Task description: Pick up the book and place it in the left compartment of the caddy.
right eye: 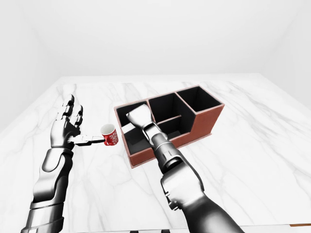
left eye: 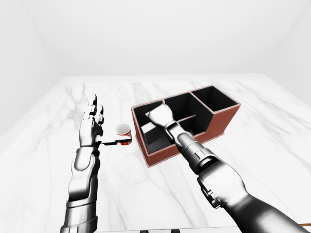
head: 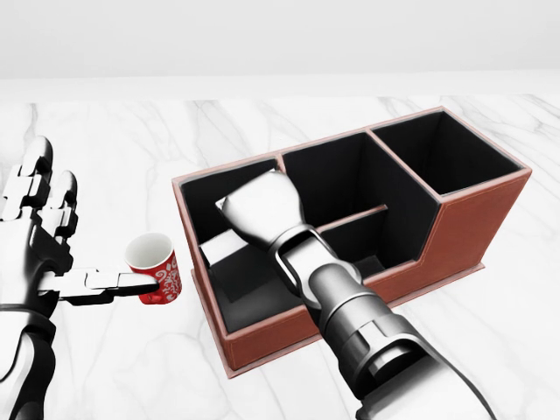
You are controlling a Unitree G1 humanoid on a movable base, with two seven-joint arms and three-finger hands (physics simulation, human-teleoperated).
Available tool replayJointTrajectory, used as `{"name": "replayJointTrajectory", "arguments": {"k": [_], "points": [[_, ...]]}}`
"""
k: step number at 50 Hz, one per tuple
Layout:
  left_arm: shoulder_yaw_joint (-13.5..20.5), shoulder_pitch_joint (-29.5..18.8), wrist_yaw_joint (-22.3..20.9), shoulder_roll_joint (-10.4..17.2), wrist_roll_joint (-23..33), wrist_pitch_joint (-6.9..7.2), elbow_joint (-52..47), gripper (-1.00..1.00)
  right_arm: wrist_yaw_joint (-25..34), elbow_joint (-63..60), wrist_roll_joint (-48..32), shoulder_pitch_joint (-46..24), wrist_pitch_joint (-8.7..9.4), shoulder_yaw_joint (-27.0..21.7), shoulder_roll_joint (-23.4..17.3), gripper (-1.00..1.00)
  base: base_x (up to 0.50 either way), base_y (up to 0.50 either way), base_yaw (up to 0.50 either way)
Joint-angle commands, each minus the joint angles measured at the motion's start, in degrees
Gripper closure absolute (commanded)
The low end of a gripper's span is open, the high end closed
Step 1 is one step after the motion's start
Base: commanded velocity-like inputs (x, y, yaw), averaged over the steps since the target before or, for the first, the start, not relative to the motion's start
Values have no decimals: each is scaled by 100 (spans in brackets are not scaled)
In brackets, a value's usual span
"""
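The red-brown caddy point(head: 459, 219) with black compartments stands on the white marble table point(head: 105, 140), at the centre of the head view. My right hand point(head: 255, 203) reaches down into its left compartment. Its fingers are hidden behind the back of the hand. The book point(head: 220, 251) shows as a pale edge and a dark cover inside the left compartment, leaning just below my right hand. My left hand point(head: 61, 232) is open and raised at the left of the view, away from the caddy.
A small red mug point(head: 157, 269) stands on the table just left of the caddy, touching or almost touching my left thumb. The caddy's middle and right compartments point(head: 437, 153) look dark inside. Bare marble lies to the right of the caddy.
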Motion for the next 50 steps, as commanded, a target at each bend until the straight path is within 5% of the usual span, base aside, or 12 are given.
{"name": "replayJointTrajectory", "arguments": {"k": [1, 35, 50], "points": [[4, 1, 5, 3, -5, 0, 11, -100, -305, 5, -376, -36, 0, -182, 12, 100, 0, 0, 0], [0, 17, -3, -4, -16, 0, 81, -100, -587, 170, -556, 58, 0, -170, 34, 100, 0, 0, 0], [15, 14, -23, 10, -34, 0, 150, -100, -592, 199, -627, 123, 0, -174, 10, 74, 0, 0, 0]]}}
